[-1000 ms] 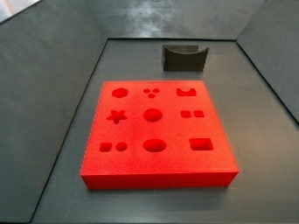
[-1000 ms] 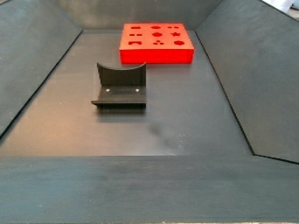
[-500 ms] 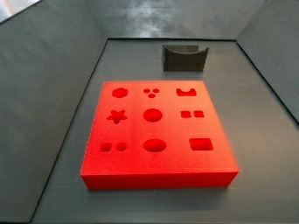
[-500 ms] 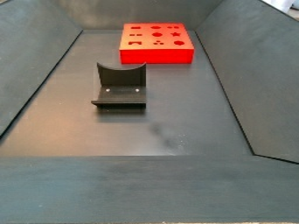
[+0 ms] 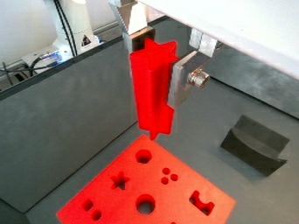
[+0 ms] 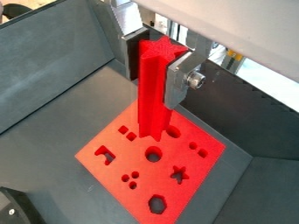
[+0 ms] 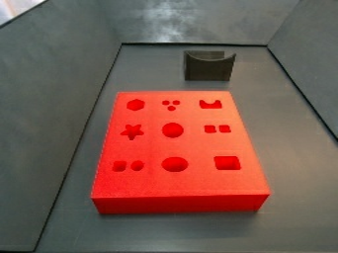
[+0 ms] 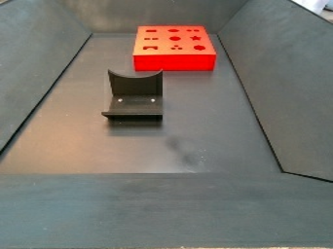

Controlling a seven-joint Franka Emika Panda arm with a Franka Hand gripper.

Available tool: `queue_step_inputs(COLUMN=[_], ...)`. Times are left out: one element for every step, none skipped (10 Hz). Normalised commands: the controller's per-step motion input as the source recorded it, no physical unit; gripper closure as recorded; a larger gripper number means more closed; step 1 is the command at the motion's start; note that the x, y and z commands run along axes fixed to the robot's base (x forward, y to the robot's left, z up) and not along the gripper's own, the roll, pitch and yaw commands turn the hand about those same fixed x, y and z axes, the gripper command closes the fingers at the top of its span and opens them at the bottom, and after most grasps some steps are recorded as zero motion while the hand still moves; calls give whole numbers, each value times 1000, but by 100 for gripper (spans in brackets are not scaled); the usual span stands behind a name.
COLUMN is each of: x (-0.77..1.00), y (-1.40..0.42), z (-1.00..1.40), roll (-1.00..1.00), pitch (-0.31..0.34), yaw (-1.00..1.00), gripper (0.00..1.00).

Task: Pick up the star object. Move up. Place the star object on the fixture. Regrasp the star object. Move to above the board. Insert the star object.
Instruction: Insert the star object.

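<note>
In both wrist views the gripper (image 5: 162,54) hangs high above the board (image 5: 111,175), with its flat silver fingers (image 6: 179,79) pinching the star object (image 5: 152,87) between them. The star object is a long bright red peg that hangs upright from the fingers. Its upper part is clamped between the plates, while its lower part reaches down well past the fingertips toward the board. In a wrist view its ridged side and star-like profile show along its length (image 6: 153,92).

The peg's lower end is seen against the board's surface, close to a round hole. It is still well clear of the board. The star-shaped hole (image 5: 117,182) lies apart from the peg's tip in a wrist view, and it shows as well in the second wrist picture (image 6: 180,174).

Neither side view shows the gripper or the star object. They show the board (image 7: 179,203) lying flat on the dark floor, with its hexagon, star, circles, squares and rectangle recesses. The fixture (image 7: 208,65) stands beyond the board's far edge in a side view. In the opposite side view the fixture (image 8: 132,95) stands nearer, with the board (image 8: 173,60) behind it. The fixture is also visible in a wrist view (image 5: 257,144), set apart from the board and bare.
</note>
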Motion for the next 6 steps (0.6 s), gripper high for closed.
queue_step_inputs(x=[-100,-149,-174,-329,-480,-603], y=[0,0,0,-69,-143,-206], z=[-91,-106,-174,-440,-723,-903], roll=[0,0,23,43,0,-34], pitch=[0,0,0,-79,-123,-157], yaw=[0,-26,-49,-3,-86,-231], gripper=[100,100,100,100,100,100])
